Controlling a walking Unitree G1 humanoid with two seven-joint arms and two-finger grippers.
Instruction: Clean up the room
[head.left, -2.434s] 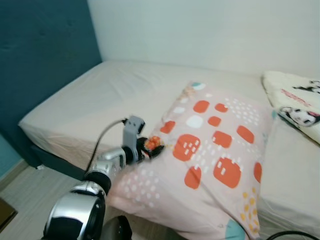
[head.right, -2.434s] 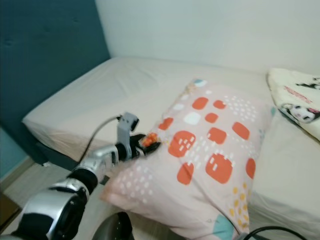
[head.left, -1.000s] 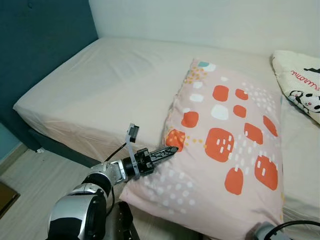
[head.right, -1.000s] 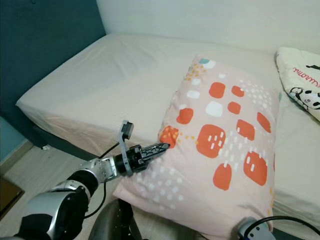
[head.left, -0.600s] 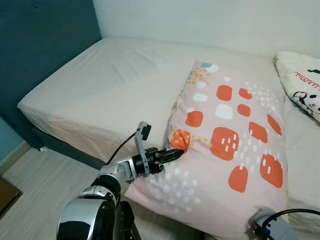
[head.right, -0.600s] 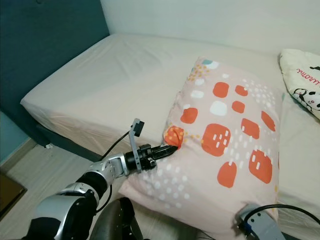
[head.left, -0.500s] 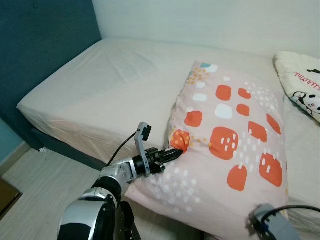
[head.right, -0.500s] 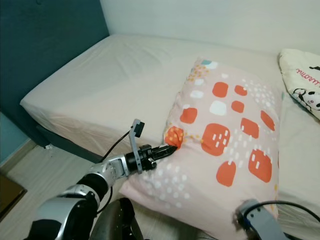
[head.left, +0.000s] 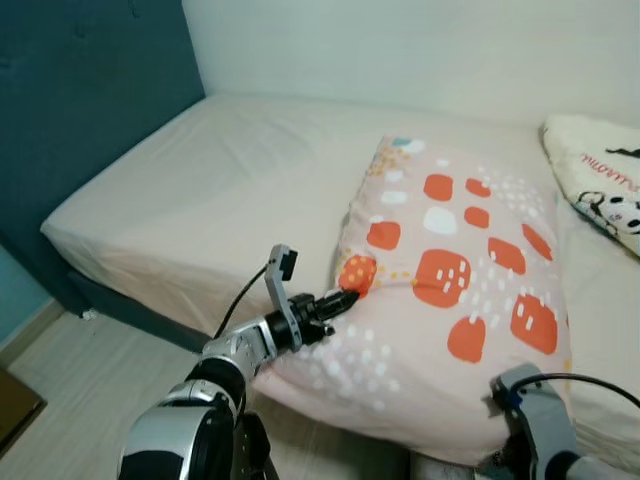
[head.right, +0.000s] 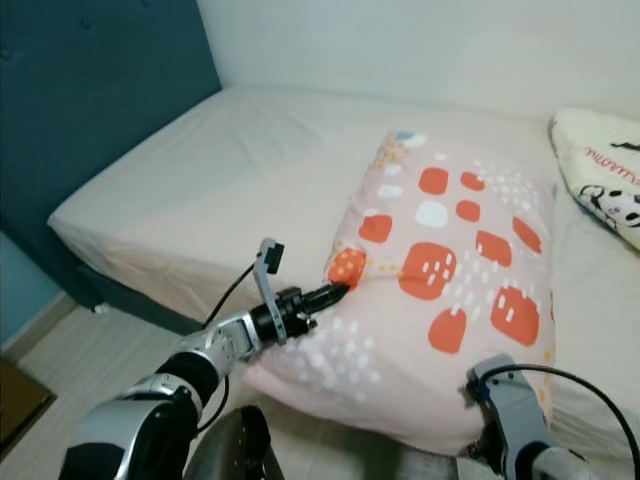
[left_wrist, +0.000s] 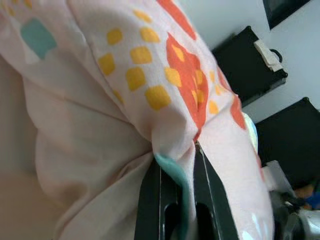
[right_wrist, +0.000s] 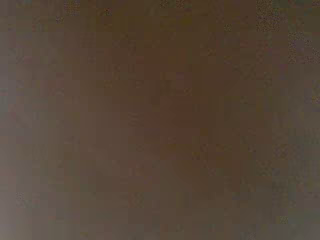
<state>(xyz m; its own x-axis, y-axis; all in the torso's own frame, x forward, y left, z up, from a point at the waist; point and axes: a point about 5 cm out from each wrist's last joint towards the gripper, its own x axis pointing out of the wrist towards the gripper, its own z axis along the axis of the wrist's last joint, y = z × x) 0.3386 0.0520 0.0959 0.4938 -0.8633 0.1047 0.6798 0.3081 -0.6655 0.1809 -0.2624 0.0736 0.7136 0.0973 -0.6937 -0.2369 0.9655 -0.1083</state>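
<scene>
A pink pillow (head.left: 450, 290) with orange patches lies on the bed (head.left: 220, 190), its near corner overhanging the edge. The left gripper (head.left: 346, 297) reaches in from the bedside, its fingers pinched tight on a fold of the pillow's left edge. The right gripper's state cannot be told.

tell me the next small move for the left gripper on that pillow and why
Probably drag the pillow a little further onto the bed. The left gripper is shut on a pinch of fabric at its left edge, and the pillow's near end hangs past the mattress edge.
</scene>
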